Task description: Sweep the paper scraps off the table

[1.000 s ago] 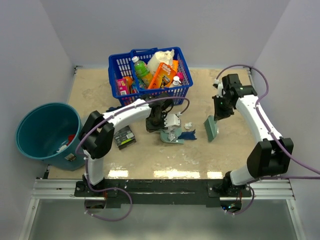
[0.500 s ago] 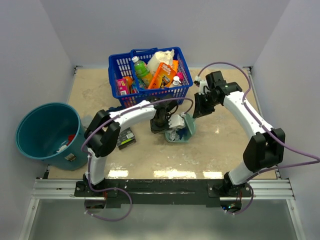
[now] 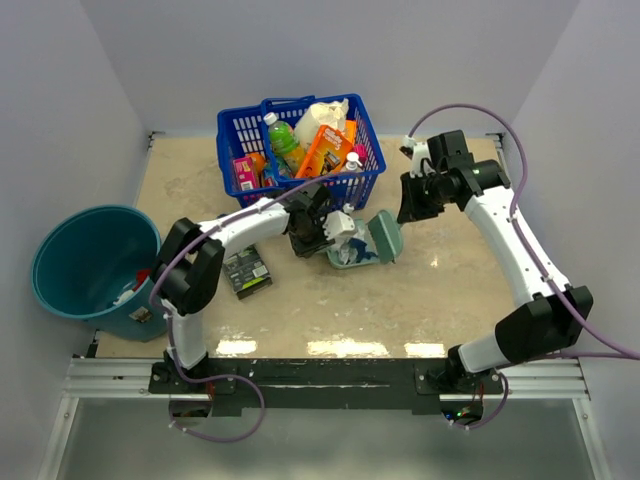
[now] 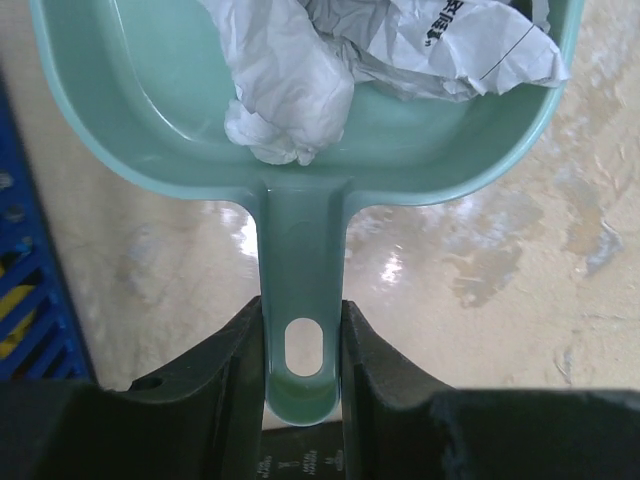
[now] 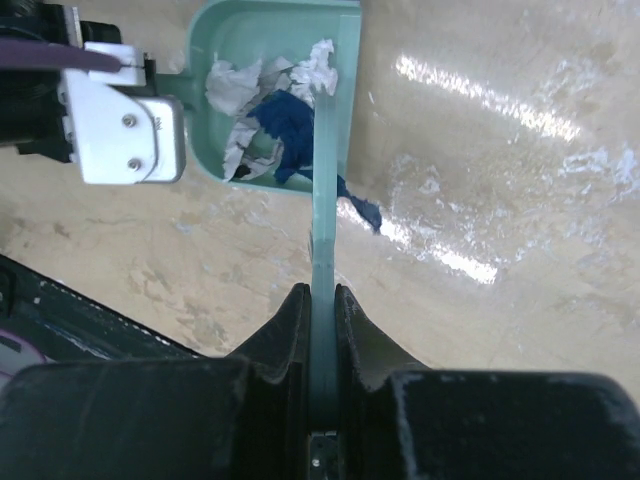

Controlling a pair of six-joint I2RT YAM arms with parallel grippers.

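- As I read the overhead view, the work sits near the middle of the table point(image 3: 450, 290), a beige, mottled, stone-like slab with glossy lamp reflections.
- Left gripper point(image 4: 303, 340): clenched on the flat handle of the dustpan point(image 4: 170, 120). The pan is smooth mint-green plastic, a shallow rounded scoop. An oval hang hole in the handle sits between my dark fingers point(image 4: 225, 370).
- Right gripper point(image 5: 322, 310): clamped on the brush point(image 5: 322, 230), also mint green. Its wrist camera shows the brush edge-on as a thin strip, so I cannot make out any bristles.
- Paper scraps point(image 5: 270, 120): crumpled white, grey and dark blue wads lie in the dustpan. One white sheet carries black print, cut off by the top of the left wrist view.
- Dark blue shred point(image 5: 362, 212): the end of the blue wad in the pan, hanging out over its edge.
- From above, the brush and the left wrist partly hide the pan.
- Blue lattice basket point(image 3: 300, 190), far side of the table: holds a green bottle point(image 3: 283, 145), an orange packet point(image 3: 322, 150) and a white bag point(image 3: 322, 115). The rest is too crowded for me to name.
- Round teal bucket point(image 3: 75, 250), off the table's left edge: a few bits lie at its bottom, too small to identify.
- Flat black-and-green packet point(image 3: 247, 271): lies on the table, left of the dustpan.
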